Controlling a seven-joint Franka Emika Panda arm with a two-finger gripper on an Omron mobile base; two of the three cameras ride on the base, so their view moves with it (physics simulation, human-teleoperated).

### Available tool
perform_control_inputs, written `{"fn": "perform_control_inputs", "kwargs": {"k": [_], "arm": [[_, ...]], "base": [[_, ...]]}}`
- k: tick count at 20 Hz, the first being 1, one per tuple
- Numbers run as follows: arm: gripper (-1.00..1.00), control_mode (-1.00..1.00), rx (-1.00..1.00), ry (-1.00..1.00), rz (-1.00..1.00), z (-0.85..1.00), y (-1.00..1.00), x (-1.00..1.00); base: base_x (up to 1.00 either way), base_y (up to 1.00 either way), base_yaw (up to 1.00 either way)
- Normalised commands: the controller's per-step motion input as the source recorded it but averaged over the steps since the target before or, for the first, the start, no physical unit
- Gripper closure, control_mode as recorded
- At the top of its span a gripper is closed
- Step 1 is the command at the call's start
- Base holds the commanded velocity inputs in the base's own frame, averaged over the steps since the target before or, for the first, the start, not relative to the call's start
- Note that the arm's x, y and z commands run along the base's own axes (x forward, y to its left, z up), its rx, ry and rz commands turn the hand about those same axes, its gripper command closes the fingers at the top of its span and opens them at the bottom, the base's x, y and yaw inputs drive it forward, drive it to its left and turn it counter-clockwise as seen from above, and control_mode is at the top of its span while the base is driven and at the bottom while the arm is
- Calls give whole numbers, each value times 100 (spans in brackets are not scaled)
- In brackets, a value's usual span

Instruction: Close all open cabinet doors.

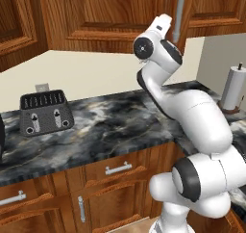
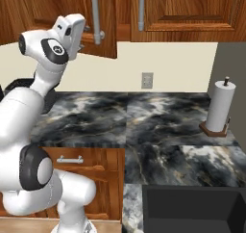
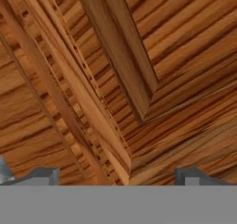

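Up close, I have the pincer point(image 3: 118, 174) spread wide against a cabinet door point(image 3: 139, 56) at the upper left of the right base view, beside its grey handle point(image 2: 96, 15), above the table point(image 2: 158, 116).

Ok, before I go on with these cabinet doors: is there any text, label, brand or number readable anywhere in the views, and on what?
None: no readable text shows in any view.
Toaster: slots and two levers, no brand or marking legible.
Wall outlet: plain plate, no lettering.
Paper towel roll: blank white.
Cabinet doors: bare wood grain, grey bar handles, no labels.
Gripper: no markings on its tips.
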Motion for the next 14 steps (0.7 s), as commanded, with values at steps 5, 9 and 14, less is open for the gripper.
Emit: {"fn": "perform_control_inputs", "kwargs": {"k": [5, 9, 14], "arm": [[-100, -100, 9, 0, 5, 0, 0, 70], [-100, -100, 11, 0, 6, 0, 0, 74], [-100, -100, 10, 0, 7, 0, 0, 72]], "base": [[0, 0, 0], [0, 0, 0], [0, 0, 0]]}}
